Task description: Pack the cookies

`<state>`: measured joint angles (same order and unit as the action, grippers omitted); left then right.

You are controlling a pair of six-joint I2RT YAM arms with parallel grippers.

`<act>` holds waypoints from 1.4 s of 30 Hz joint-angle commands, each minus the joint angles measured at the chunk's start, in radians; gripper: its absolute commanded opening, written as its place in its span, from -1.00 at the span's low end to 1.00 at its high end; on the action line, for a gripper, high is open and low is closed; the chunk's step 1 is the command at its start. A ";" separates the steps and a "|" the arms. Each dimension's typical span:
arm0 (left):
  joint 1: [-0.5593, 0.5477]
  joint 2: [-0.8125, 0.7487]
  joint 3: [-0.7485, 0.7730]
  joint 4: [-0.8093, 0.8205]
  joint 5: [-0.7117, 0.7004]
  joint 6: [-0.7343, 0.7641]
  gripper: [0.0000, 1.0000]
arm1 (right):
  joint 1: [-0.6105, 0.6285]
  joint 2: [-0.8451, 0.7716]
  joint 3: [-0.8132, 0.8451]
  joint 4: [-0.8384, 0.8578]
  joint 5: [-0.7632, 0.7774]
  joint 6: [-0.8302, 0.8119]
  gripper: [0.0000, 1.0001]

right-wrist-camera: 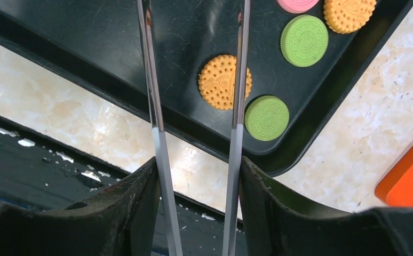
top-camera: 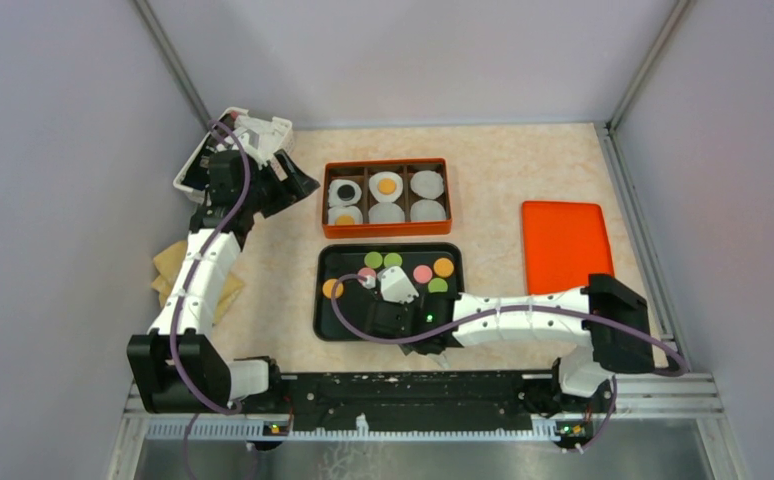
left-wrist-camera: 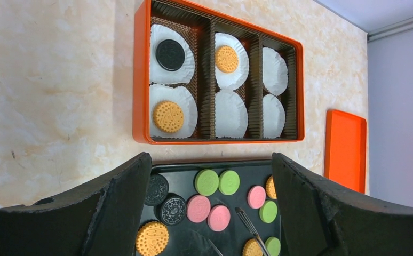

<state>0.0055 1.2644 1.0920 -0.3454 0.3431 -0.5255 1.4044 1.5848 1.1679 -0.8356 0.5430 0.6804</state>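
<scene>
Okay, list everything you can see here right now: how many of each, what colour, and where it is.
Cookie box: one, orange, three compartments, far centre.
Paper liners: six, white, two per compartment.
Packed cookies: three, one black and two orange, on liners in the left and middle compartments.
Tray: one, black, nearer than the box.
Loose cookies: twelve showing, four green, three pink, three orange, two black, on the tray.
Lid: one, orange, flat at right.
Container: one, white, far left corner.
Cloth: one, tan, left edge.
Tweezers: one pair, metal, over the tray.
Left gripper: open, empty, left of the box.
Right gripper: closed on the tweezers.
</scene>
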 commanded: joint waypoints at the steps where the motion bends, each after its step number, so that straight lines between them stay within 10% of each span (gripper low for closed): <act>1: -0.002 -0.027 0.010 0.017 -0.001 0.007 0.78 | -0.014 0.017 0.049 0.053 0.020 -0.005 -0.03; 12: -0.002 -0.026 0.011 0.017 0.002 0.005 0.79 | -0.028 -0.025 0.055 0.054 -0.023 -0.005 -1.00; 42: -0.002 0.002 0.037 0.017 -0.009 0.022 0.78 | -0.354 0.210 0.401 0.185 0.036 -0.345 -1.00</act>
<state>0.0055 1.2652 1.0920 -0.3485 0.3389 -0.5205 1.0763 1.7561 1.5047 -0.7231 0.6029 0.3767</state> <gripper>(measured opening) 0.892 0.355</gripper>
